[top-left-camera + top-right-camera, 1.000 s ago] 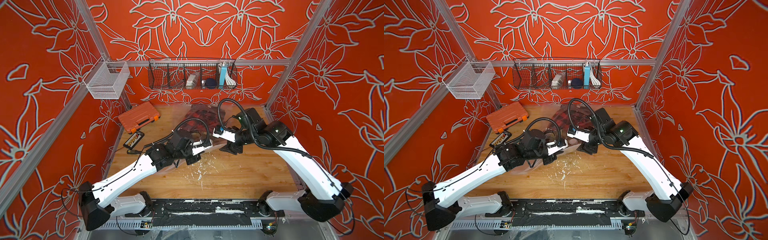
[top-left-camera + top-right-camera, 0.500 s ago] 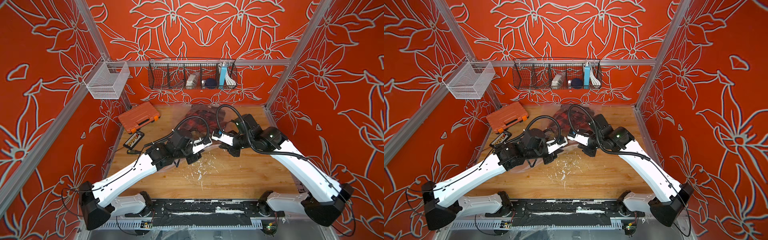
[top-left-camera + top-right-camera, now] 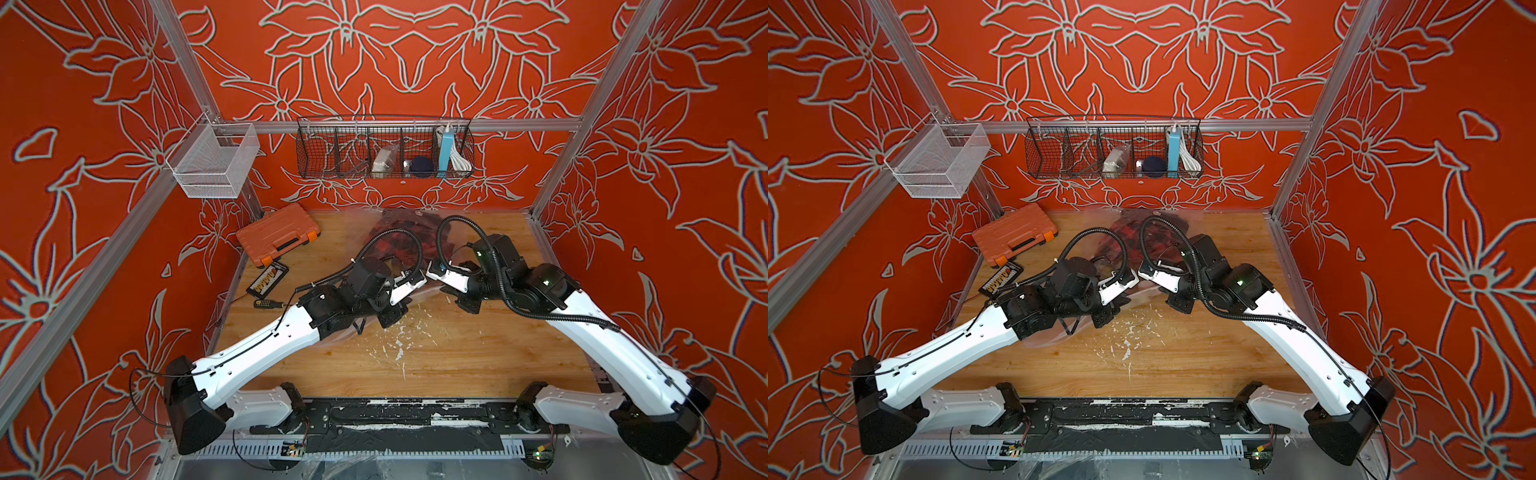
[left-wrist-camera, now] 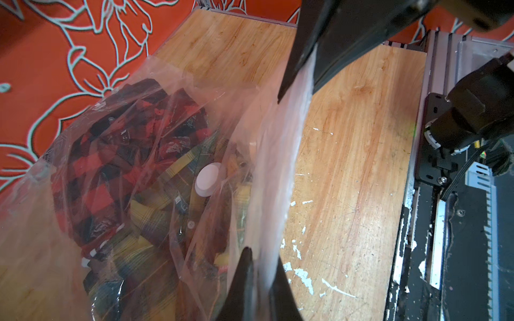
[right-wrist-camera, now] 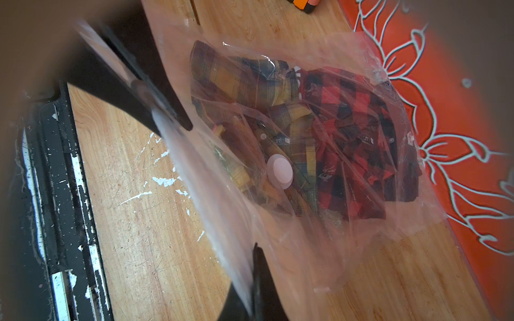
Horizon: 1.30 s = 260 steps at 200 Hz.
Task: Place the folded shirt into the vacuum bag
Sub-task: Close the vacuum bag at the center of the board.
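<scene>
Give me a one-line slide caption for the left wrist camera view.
The left gripper clamps the vacuum bag at its edge; two plaid shirts lie inside, under the white valve cap.

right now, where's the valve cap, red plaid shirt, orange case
valve cap (image 5: 279, 171): right wrist view, flat top
red plaid shirt (image 5: 358, 133): right wrist view, fabric middle
orange case (image 3: 272, 229): in a top view, lid

The vacuum bag (image 5: 361, 222) is clear with a faint pinkish shine, and its round valve cap (image 5: 280, 171) is white. Inside, the checked shirt (image 5: 358, 155) is red and black, and the plaid shirt (image 5: 236, 80) is yellow, dark green and brown. The counter (image 4: 347, 166) is light wood with white paint flecks. The walls (image 3: 374, 54) are orange-red with pale grey flower outlines. The tool case (image 3: 277, 235) is orange with black parts. The wire basket (image 3: 332, 153) is black and the mesh basket (image 3: 212, 166) is white.
</scene>
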### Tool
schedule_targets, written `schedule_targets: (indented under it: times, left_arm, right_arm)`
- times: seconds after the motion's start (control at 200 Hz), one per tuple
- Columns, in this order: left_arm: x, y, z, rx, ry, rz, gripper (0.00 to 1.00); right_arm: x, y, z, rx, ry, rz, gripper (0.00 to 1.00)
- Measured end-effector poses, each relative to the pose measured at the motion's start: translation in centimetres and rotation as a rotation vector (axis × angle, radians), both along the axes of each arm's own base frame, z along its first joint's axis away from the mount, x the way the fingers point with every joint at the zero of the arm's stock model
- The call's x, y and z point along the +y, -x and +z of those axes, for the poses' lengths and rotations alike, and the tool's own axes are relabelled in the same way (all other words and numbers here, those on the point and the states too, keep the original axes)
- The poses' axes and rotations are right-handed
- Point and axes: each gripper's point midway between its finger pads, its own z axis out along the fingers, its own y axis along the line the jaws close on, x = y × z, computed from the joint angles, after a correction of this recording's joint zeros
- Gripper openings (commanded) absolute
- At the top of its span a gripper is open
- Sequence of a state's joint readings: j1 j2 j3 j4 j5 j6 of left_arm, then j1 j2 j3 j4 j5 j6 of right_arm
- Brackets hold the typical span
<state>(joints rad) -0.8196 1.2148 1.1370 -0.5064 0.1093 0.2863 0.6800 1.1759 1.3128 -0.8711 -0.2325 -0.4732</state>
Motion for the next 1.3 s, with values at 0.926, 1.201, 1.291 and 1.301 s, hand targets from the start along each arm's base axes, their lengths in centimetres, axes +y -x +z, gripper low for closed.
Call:
schedule_targets:
  times: [0.926, 1.201, 1.291, 1.301]
  left_arm:
    - [0.2, -0.6, 0.1, 0.009, -0.058, 0.029, 0.09]
    - [0.0, -0.8, 0.2, -0.001, -0.047, 0.029, 0.06]
    - [-0.1, -0.9, 0.0, -0.003, -0.043, 0.03, 0.05]
    - [-0.1, -0.9, -0.1, -0.002, -0.043, 0.03, 0.05]
  right_arm:
    - [-3.8, -3.1, 1.4, 0.001, -0.083, -0.176, 0.0]
    - [-5.2, -4.8, 2.0, 0.017, -0.145, -0.292, 0.0]
    - [-5.6, -5.3, 1.9, 0.036, -0.164, -0.331, 0.0]
    - [-5.7, -5.4, 1.8, 0.039, -0.165, -0.336, 0.0]
